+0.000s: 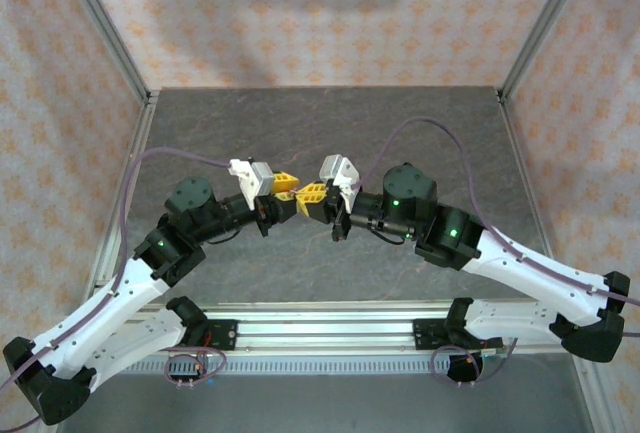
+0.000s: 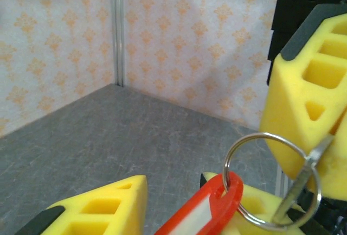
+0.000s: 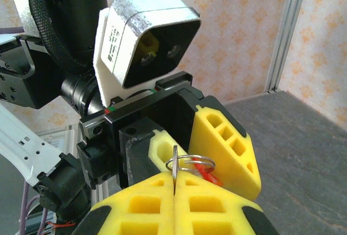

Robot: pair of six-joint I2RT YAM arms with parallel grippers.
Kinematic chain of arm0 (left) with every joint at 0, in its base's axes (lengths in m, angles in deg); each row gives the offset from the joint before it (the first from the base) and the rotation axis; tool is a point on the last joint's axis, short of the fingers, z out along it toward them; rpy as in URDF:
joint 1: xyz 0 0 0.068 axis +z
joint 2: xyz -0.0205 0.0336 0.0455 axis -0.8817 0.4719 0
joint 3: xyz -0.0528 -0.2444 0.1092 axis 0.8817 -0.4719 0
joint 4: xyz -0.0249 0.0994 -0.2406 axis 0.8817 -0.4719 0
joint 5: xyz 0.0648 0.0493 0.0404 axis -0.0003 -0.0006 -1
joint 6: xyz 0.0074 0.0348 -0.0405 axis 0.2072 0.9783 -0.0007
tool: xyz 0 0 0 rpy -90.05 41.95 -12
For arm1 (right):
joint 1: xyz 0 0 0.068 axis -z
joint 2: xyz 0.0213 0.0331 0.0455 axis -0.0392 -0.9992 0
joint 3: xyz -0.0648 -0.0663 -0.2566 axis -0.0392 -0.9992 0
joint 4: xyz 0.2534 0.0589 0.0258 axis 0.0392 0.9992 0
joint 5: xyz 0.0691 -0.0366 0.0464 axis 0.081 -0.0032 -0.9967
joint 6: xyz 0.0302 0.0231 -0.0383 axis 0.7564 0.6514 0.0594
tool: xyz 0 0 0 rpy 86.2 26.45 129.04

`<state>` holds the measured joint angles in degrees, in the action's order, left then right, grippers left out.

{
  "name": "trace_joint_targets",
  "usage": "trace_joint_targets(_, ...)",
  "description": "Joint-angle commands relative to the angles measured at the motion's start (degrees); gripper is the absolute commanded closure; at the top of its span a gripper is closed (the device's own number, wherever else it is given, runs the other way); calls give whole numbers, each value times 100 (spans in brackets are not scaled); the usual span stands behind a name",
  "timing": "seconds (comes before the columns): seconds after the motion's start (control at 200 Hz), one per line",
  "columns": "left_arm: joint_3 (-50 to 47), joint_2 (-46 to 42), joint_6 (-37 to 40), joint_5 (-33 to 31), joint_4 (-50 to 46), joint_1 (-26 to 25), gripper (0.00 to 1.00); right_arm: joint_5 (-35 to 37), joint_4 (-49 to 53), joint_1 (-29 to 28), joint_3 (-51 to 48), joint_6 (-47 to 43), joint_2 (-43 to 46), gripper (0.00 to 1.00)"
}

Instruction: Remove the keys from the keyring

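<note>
Right pincer (image 3: 174, 202) pinches the key (image 3: 174, 172); left pincer (image 2: 179, 208), spread around the red tag (image 2: 203, 209), leaves the keyring (image 2: 259, 134) free to twist it loose.

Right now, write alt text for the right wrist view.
The right gripper is shut on a key that stands upright between its yellow fingers, with a ring threaded through the key and a red tag behind. Facing it, the left gripper is open, its camera above.
</note>
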<state>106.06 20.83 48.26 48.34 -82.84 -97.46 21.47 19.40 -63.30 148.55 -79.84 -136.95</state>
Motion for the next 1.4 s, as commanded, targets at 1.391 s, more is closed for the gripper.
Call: trace_joint_targets(1.391,-1478,89,889,-2182,3464,-982,48,549,2937,-73,2396,1377,-1001,100)
